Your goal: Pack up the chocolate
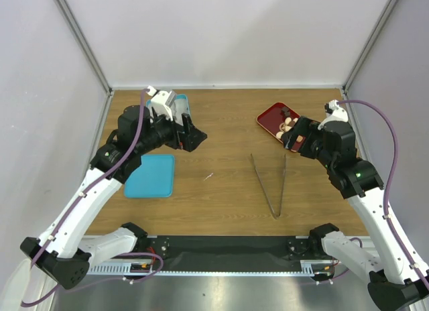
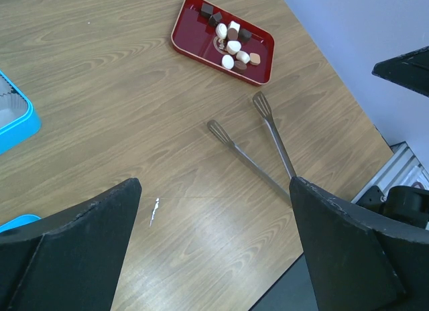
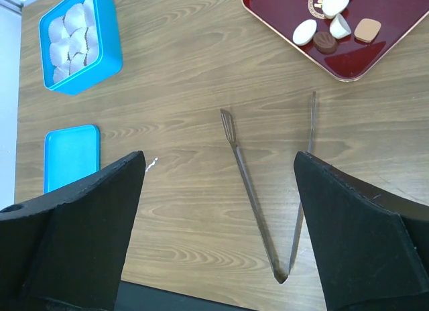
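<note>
The chocolates, dark brown, tan and cream, lie on a red tray at the table's far right. The wrist view on the right shows some of them, and they lie beside my right gripper in the top view. My right gripper is open and empty, just near of the tray, above the table. My left gripper is open and empty, raised left of the table's middle. An open blue tin with white paper cups stands at the far left.
Long metal tongs lie open on the wood between the arms, and show in both wrist views. The blue tin's lid lies flat at the left. A small white scrap lies mid-table. Grey walls close three sides.
</note>
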Robot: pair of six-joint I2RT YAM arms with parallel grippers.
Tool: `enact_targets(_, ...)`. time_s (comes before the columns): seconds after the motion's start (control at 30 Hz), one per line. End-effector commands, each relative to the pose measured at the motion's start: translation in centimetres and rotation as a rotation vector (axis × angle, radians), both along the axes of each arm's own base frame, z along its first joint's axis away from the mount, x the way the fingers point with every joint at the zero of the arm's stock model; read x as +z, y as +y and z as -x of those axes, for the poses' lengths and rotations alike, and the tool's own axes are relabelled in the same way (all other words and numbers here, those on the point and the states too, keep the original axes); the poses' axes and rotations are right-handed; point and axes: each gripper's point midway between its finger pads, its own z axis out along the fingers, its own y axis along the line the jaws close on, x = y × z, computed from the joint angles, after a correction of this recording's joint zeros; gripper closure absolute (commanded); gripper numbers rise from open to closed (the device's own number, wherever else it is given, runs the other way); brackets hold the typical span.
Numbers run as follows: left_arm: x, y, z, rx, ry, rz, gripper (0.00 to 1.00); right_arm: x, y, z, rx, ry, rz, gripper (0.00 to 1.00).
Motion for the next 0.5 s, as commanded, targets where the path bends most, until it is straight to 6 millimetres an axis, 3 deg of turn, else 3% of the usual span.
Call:
enact_targets(0.0, 0.8, -0.1, 0.1, -0.011, -0.044, 0.005, 0.0, 1.1, 0.0, -0.2, 0.005, -0.04, -0.008, 0.0)
enact_targets(0.27, 0.6, 0.4, -0.2, 0.013, -0.048, -0.016, 0.0, 0.1, -1.2, -0.5, -0.078, 0.008, 0.012, 0.0)
enact_targets(0.37, -0.7, 0.6, -0.2, 0.023, -0.015, -0.038, 0.0, -2.3, -2.3, -0.4, -0.141, 0.085, 0.053, 0.0)
enact_targets(0.47, -2.5, 0.6, -0.1, 0.024, 0.025, -0.05, 0.0, -6.2, -2.0, -0.1, -0.114, 0.204, 0.091, 0.02)
